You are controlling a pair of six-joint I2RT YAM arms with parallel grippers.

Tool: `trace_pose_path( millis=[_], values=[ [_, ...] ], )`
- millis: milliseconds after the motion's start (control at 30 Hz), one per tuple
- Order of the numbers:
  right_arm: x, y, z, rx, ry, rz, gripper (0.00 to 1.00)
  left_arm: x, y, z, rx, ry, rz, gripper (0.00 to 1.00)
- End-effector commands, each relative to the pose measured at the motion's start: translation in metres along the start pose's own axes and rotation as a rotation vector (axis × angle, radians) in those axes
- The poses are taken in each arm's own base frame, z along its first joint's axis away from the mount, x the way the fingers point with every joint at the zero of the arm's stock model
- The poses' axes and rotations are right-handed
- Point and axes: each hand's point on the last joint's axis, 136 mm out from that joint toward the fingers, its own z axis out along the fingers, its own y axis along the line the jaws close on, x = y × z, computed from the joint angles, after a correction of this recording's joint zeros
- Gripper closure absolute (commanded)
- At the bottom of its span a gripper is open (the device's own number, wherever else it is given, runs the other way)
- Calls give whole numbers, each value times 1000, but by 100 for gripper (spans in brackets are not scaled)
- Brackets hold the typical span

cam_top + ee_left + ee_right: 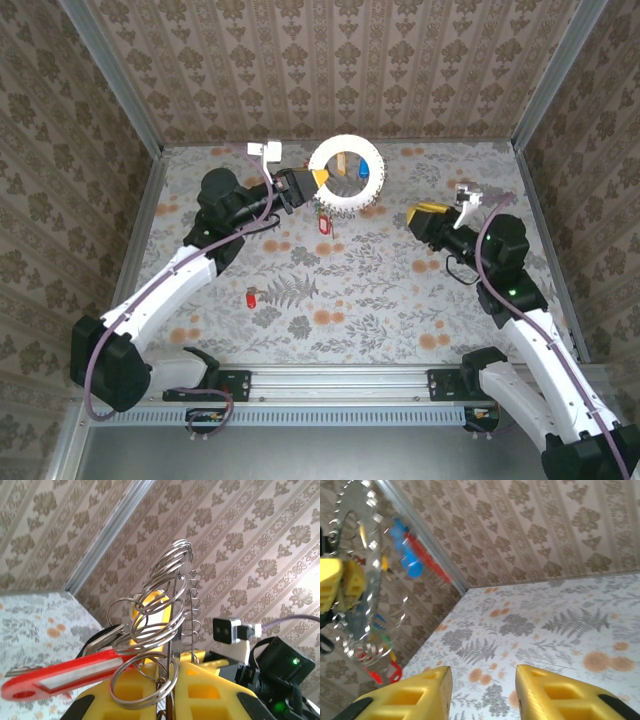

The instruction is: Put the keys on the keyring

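The toothed keyring [346, 141], held roughly flat, carries a blue key [360, 171] and red-tagged key [323, 222]; another red key [250, 298] lies apart.

The floral-patterned bench [380, 295] carries one small red key [250, 298], lying flat, well apart from the left jaws and nearer that arm's base.

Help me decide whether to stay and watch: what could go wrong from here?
The left gripper pinches the keyring only at its rim; a push from the right gripper might twist it or slip it loose. The loose red key lies beside the left arm, far from the open right gripper, so reaching it may crowd that arm.
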Motion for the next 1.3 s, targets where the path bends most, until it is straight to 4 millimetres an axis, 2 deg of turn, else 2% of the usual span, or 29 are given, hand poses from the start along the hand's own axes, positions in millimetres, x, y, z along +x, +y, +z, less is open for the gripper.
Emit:
trace_pose_path(
  millis=[0, 167, 267, 367, 567, 767, 1133, 1267],
  values=[
    [-11, 30, -4, -68, -104, -250, 67, -29, -21, -7, 47, -152, 98, 100],
    [11, 61, -4, -86, -160, -654, 85, -32, -26, -10, 81, -205, 85, 100],
    [26, 84, 2, -108, -185, -882, 86, -33, -25, -12, 84, -225, 84, 100],
    [31, 102, 12, -96, -242, -1023, 85, -33, -24, -12, 82, -233, 84, 100],
    [13, 109, 29, -34, -371, -1015, 84, -32, -21, -10, 80, -227, 76, 100],
    [15, 121, 42, -87, -366, -1001, 82, -33, -23, -10, 85, -227, 74, 100],
    [6, 137, 48, -153, -407, -938, 81, -33, -22, -13, 73, -236, 57, 100],
    [3, 136, 55, -129, -402, -934, 81, -33, -20, -15, 57, -249, 44, 100]
  ],
)
